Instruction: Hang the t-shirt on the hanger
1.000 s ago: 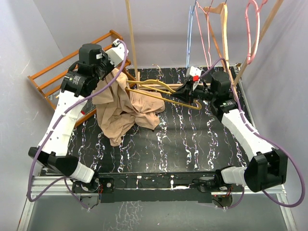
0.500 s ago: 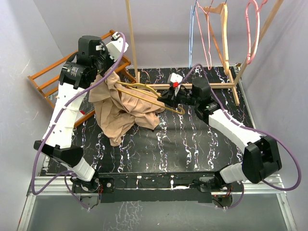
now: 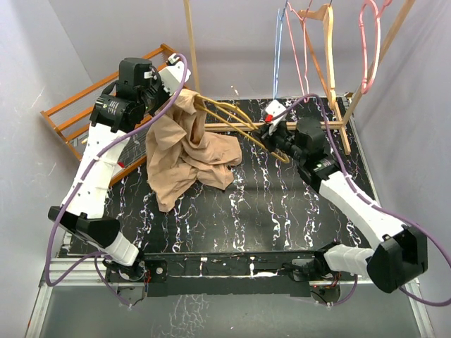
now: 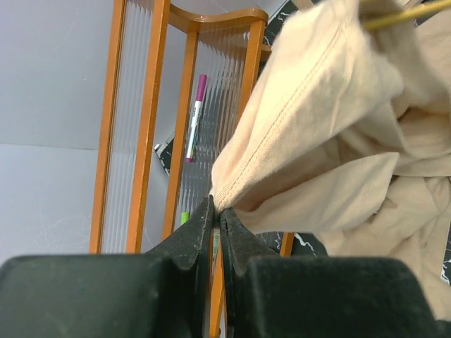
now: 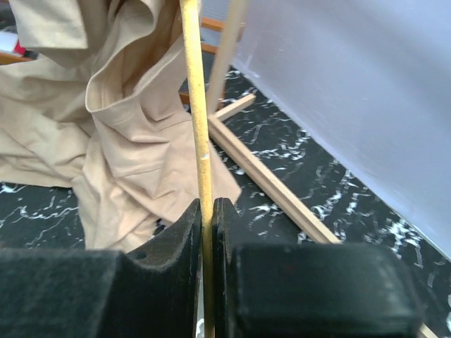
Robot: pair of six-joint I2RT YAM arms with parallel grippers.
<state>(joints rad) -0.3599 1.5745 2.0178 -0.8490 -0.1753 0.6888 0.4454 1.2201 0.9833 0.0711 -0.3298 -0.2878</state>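
The tan t-shirt [image 3: 187,151] hangs in a bunch from my left gripper [image 3: 171,97], and its lower folds rest on the black table. In the left wrist view the left gripper [image 4: 217,208] is shut on a hemmed edge of the t-shirt [image 4: 331,105]. My right gripper [image 3: 275,134] is shut on the thin yellow hanger [image 3: 236,118], which slants up to the left. Its far end reaches into the fabric to the right of the left gripper. In the right wrist view the hanger [image 5: 197,105] runs straight up from the right gripper [image 5: 208,204], with the t-shirt [image 5: 120,127] beyond it.
An orange wooden rack [image 3: 70,113] leans at the back left, with a purple marker [image 4: 195,116] behind it. A light wooden frame [image 3: 331,125] stands at the back. From it hang a blue hanger [image 3: 278,49], a pink hanger [image 3: 370,42] and a wooden hanger [image 3: 320,35].
My right gripper swung left with the hanger, then back right, and the hanger tilted so its far end rose into the t-shirt. The left gripper kept its hold and shifted slightly.
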